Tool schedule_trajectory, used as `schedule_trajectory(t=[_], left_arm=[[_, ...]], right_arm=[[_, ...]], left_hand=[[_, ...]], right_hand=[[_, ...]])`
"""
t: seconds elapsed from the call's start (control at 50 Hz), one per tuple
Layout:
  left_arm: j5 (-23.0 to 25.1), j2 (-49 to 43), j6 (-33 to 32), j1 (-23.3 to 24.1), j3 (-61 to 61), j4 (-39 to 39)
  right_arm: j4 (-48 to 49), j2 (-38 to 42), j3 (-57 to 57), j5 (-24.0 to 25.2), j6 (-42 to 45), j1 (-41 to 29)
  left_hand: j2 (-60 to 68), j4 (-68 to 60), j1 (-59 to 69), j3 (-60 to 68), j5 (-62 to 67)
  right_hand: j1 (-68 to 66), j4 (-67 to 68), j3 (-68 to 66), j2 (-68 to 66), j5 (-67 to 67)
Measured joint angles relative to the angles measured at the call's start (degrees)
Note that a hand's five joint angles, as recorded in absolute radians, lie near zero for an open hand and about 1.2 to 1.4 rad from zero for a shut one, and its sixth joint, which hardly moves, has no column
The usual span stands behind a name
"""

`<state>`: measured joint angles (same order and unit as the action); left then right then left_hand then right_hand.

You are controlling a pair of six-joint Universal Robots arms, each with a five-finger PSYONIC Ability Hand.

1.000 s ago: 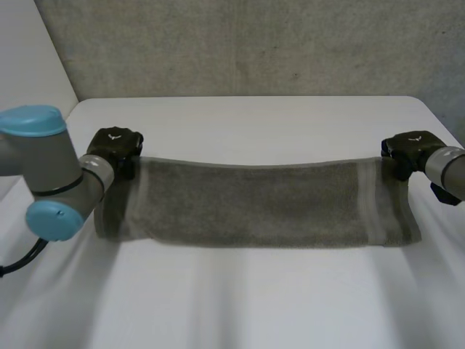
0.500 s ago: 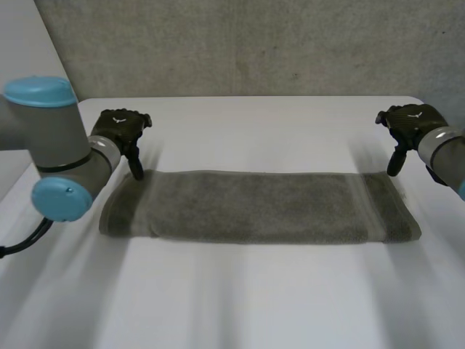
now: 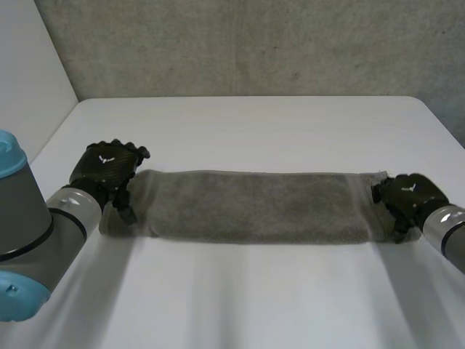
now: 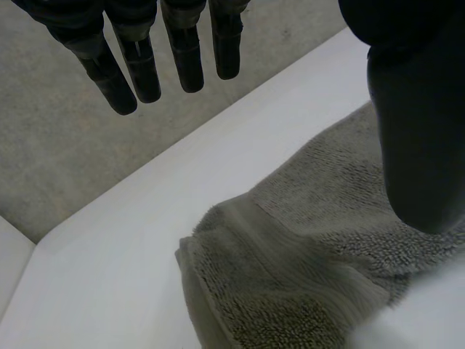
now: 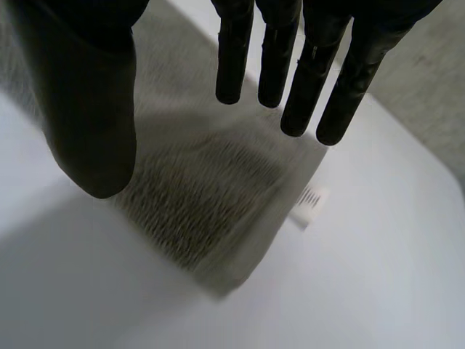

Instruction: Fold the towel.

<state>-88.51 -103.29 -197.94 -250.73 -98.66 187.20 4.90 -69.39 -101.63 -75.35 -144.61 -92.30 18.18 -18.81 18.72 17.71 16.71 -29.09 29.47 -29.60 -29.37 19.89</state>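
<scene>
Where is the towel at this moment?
In the head view the towel lies as a long strip across the table, its ends at the left robot hand and the right robot hand.

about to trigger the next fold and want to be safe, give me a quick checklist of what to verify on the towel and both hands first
1. Grey terry towel lies flat as a long strip on the white table: ok.
2. Left hand open above the strip's left end, fingers straight: ok.
3. Right hand open above the strip's right end: ok.
4. Either hand gripping cloth: not ok, neither pinches it yet.
5. Layers lined up at the left end: cannot tell.
6. Small white label at the right end's corner, clear of the fingers: ok.
</scene>
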Motion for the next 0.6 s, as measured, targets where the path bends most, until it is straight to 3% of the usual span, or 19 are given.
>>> schedule_trajectory(t=[0.16,0.24,0.42,0.6], left_arm=[[0.2,-0.2,0.0,0.0,-0.6,0.0],[0.2,-0.3,0.0,0.0,-0.6,0.2],[0.1,-0.2,0.0,0.1,-0.6,0.5],[0.1,0.2,0.0,0.0,-1.1,0.5]], right_arm=[[3.0,5.4,1.1,-0.3,1.0,2.0],[3.8,6.5,1.9,-0.7,0.9,3.3],[3.4,1.7,3.7,-3.0,1.2,9.9],[-0.9,-2.8,10.0,-3.1,6.8,17.7]], left_hand=[[0.0,0.0,0.0,0.0,0.0],[0.0,0.0,0.0,0.0,0.0],[0.0,0.0,0.0,0.0,0.0],[0.0,0.0,-0.1,0.0,-0.1]], right_hand=[[-18.3,17.9,-17.7,-18.3,17.5],[-44.3,44.1,-43.6,-43.9,43.9],[-45.8,47.2,-46.5,-44.5,46.3],[-45.9,47.2,-46.5,-44.5,46.3]])
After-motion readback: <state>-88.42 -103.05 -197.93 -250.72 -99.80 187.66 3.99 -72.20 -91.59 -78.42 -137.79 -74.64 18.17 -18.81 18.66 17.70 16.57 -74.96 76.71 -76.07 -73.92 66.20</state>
